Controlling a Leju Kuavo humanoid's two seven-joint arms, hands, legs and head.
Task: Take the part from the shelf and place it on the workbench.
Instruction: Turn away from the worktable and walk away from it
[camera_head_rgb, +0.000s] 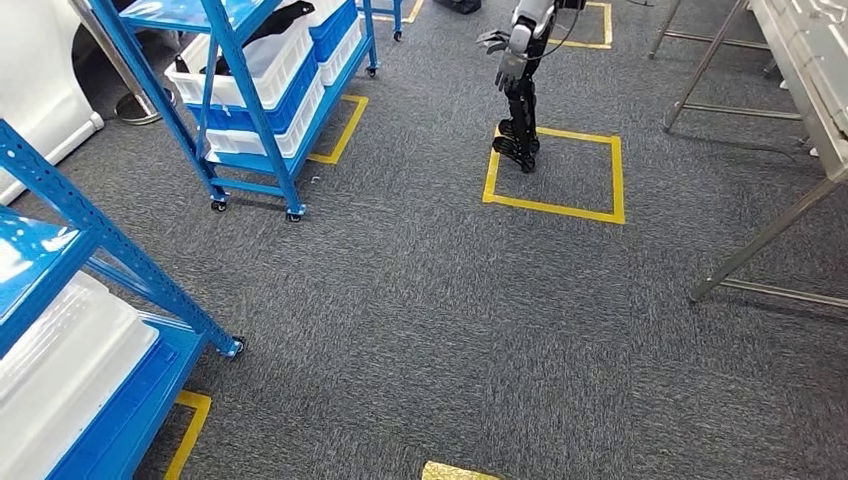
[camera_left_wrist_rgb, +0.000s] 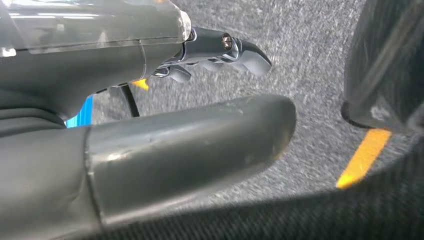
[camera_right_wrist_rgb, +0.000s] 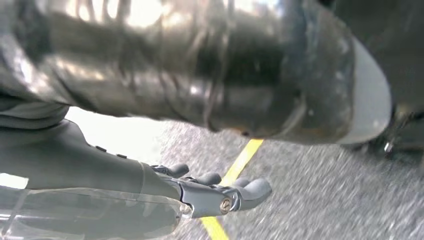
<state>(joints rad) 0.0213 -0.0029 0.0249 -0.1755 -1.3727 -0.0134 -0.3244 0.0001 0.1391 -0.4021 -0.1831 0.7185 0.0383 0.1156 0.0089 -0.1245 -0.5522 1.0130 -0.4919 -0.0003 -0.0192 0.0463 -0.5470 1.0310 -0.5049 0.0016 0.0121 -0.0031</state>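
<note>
Left hand (camera_left_wrist_rgb: 200, 100) hangs over grey carpet (camera_head_rgb: 420, 300), thumb and dark fingers (camera_left_wrist_rgb: 235, 50) spread apart, nothing between them, touching nothing. Right hand (camera_right_wrist_rgb: 210, 192) the same: fingers loosely extended over the carpet beside a yellow tape line (camera_right_wrist_rgb: 240, 160), palm empty.

Head view adds the room. A blue shelf (camera_head_rgb: 255, 110) on casters stands far left with white and blue bins (camera_head_rgb: 270, 60); something dark lies in the top bin, possibly the part, can't confirm. A nearer blue shelf (camera_head_rgb: 90, 290) at the left edge holds a white bin (camera_head_rgb: 60, 370). Metal workbench (camera_head_rgb: 810, 90) along the right edge. Another humanoid robot (camera_head_rgb: 520, 80) stands at a yellow floor square (camera_head_rgb: 555, 170).
</note>
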